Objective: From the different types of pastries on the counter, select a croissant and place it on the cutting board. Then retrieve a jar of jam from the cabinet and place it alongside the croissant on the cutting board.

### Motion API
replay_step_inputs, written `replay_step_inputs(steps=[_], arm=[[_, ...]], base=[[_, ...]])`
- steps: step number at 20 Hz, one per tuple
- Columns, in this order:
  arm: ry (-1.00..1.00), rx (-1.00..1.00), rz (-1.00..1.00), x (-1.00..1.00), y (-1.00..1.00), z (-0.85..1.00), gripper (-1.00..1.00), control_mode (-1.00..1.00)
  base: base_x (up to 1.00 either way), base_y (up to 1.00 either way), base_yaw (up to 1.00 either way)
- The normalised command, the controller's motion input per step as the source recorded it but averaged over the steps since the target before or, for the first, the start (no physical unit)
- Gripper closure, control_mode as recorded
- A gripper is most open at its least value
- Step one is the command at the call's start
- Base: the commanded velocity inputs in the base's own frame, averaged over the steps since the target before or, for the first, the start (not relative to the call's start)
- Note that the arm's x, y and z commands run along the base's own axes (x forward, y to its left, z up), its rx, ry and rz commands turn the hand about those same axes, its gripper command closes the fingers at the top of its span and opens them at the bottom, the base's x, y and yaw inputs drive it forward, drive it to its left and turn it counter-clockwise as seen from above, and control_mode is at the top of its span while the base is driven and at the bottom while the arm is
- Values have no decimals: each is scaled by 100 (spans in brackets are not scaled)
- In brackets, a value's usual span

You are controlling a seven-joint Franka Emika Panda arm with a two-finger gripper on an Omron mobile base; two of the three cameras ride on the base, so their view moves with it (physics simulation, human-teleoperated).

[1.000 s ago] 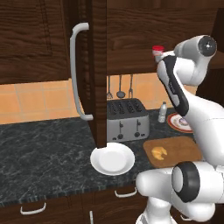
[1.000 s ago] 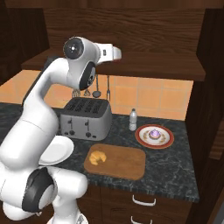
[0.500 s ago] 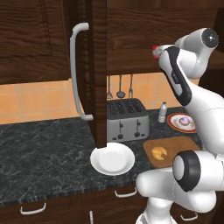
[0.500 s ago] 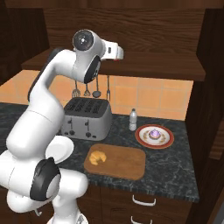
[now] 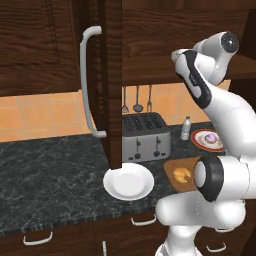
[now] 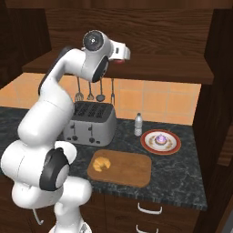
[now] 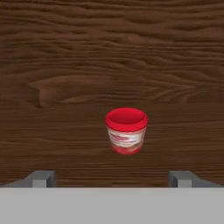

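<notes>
- Two fingers [image 7: 41, 178] are spread wide and grasp nothing.
- One jar of jam [image 7: 126, 130] is seen upright, straight ahead, centred between them, not yet reached.

You can't read the label on the jar of jam [image 7: 127, 131]; it's blurred. In the left base view the arm covers the right part of the cutting board [image 5: 176, 166], and the open cabinet door [image 5: 111, 80] hides the plate's [image 5: 129, 183] far rim.
</notes>
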Motion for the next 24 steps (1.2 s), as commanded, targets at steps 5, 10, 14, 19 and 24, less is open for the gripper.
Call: replay_step_inputs(steps=[5,10,14,19,24], arm=[[0,0,3,67,-11,-4,-100,-100],[0,0,5,60,-26,-12,-100,-100],[0,0,8,44,-8,-24,-100,-100],[0,0,7,47,0,-21,-100,-100],[0,0,8,48,0,-9,-100,-100]], base=[[0,0,0],[0,0,0],[0,0,0],[0,0,0],[0,0,0]])
